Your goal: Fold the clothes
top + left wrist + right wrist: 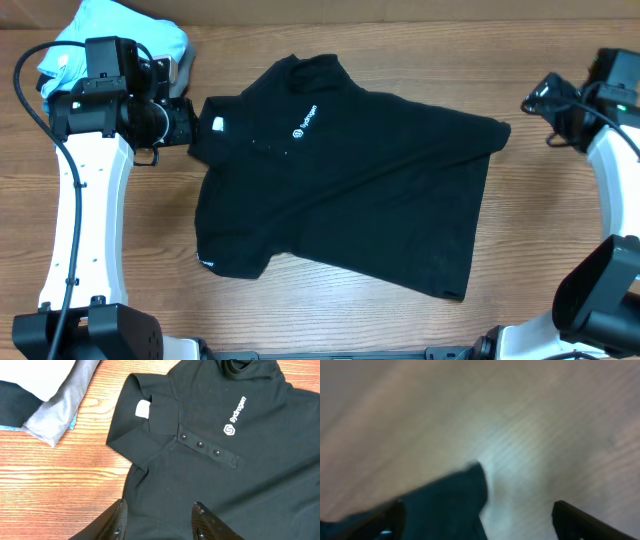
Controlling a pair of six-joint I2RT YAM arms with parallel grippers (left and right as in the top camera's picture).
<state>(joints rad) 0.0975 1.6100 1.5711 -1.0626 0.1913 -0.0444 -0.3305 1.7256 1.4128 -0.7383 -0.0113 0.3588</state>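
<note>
From above, the black shirt lies spread flat on the wooden table, a broad soft shape set slightly askew, its collar toward the left arm and its hem toward the right. A small white logo marks the chest and a pale neck tag shows inside the collar. The left gripper sits just at the collar's edge. The right gripper hangs near the far hem corner. A light-blue garment lies folded behind the left arm.

Through the left wrist camera the shirt shows a matte, fine knit with a folded collar, a rectangular neck tag, three round dark buttons along the placket and a printed logo. The left gripper stands open, its glossy black fingers apart above the fabric and gripping nothing. A smooth grey folded cloth rests on the streaky, reddish wood grain of the table.

The right wrist view is blurred. The right gripper is spread wide, its dark fingers far apart, and a pointed corner of the shirt lies between them on the pale table, unclamped
</note>
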